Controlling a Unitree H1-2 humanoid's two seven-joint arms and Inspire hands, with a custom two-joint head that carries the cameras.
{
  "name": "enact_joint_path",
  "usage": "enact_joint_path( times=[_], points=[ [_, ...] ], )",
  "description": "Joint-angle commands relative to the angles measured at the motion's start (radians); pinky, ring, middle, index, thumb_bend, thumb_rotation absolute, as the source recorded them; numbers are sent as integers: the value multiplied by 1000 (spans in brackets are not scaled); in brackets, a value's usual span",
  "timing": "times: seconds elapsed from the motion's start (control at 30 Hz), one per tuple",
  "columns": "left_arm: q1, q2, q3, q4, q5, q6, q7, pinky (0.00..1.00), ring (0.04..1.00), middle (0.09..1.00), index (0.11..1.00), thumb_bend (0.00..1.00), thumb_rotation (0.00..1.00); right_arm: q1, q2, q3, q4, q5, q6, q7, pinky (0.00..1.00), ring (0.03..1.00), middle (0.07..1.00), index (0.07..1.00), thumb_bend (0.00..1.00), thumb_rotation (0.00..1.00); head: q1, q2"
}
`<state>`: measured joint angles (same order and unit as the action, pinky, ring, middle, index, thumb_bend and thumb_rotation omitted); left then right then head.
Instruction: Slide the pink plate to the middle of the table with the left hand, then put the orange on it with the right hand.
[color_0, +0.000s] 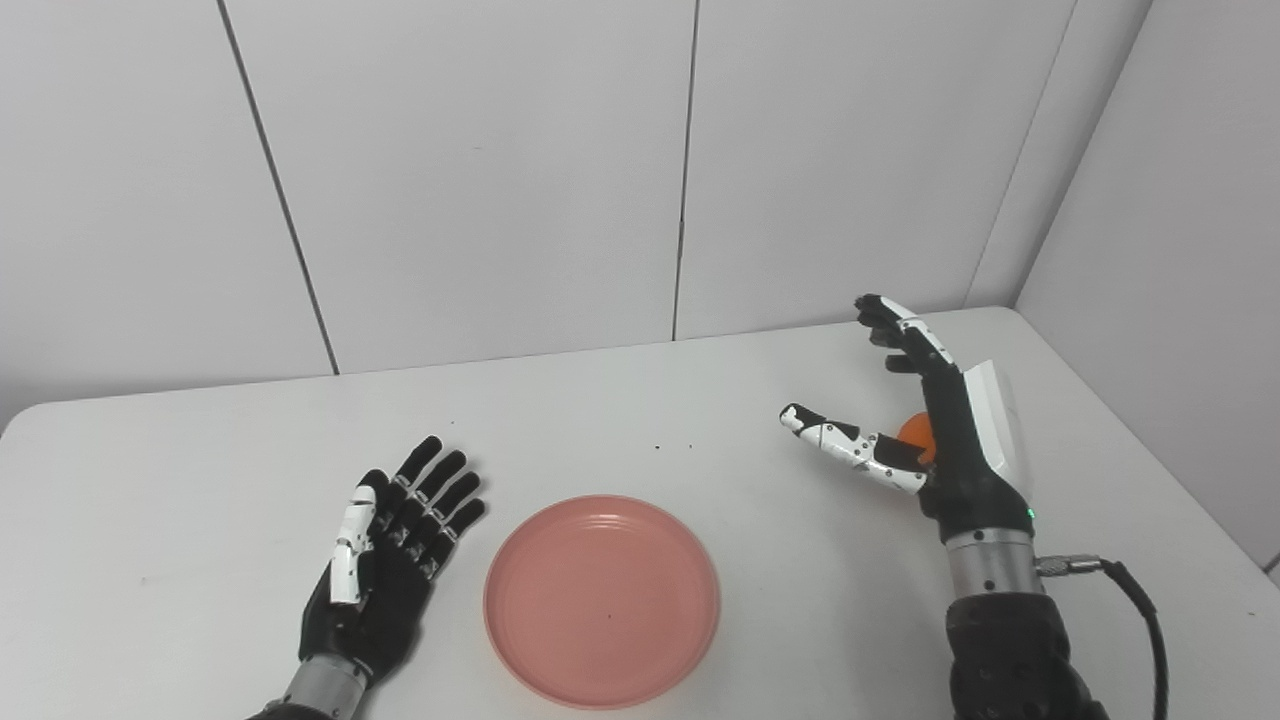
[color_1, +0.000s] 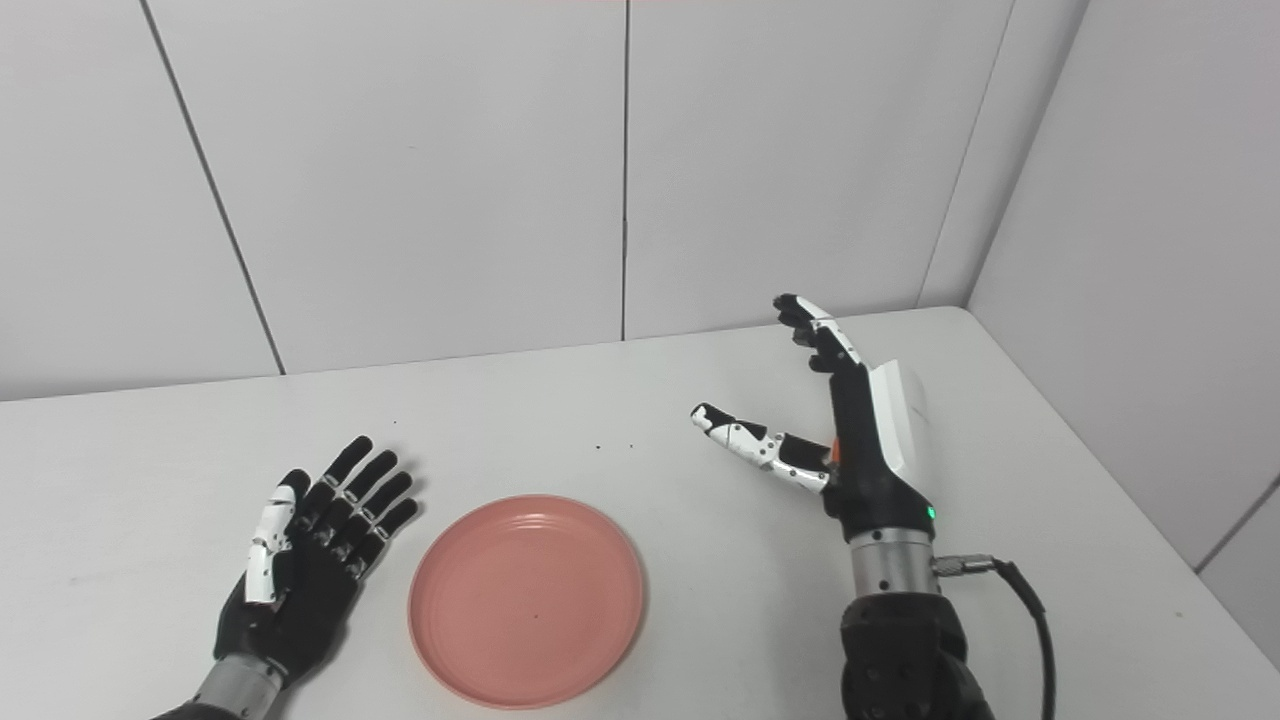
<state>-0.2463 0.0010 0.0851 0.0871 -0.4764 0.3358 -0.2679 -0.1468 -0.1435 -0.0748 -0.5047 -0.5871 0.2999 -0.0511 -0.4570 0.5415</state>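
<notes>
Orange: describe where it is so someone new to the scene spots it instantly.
Start at the white table and look to its right side, where the robot's right hand stands upright with fingers spread. The small round orange fruit peeks out just behind that hand's palm, mostly hidden. It is the only bright orange spot, unlike the flat round pink plate near the front middle.

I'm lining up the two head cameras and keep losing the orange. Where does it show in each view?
Left eye view: the orange shows as a small patch right of centre, mostly hidden behind the open right hand.
Right eye view: only a sliver of the orange peeks out beside the right hand's thumb base.
Shared landmark: the pink plate, lower centre in both.
</notes>
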Motion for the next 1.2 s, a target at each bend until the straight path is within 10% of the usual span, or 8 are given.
enact_joint_path(
  times=[0.0,0.43,1.17],
  points=[
    [19,18,6,43,16,10,12,892,888,891,880,349,1000,-34,-26,-16,-46,-29,33,13,748,804,824,831,882,442,0,0],
    [10,42,32,74,-32,21,-23,918,897,898,896,326,1000,-36,-107,-37,-70,-216,150,110,760,855,889,894,977,461,-68,-14],
    [1,67,48,63,-54,74,-9,923,902,902,899,315,1000,-29,-146,-93,97,-177,142,91,758,856,898,903,1000,436,-115,-3]
  ],
)
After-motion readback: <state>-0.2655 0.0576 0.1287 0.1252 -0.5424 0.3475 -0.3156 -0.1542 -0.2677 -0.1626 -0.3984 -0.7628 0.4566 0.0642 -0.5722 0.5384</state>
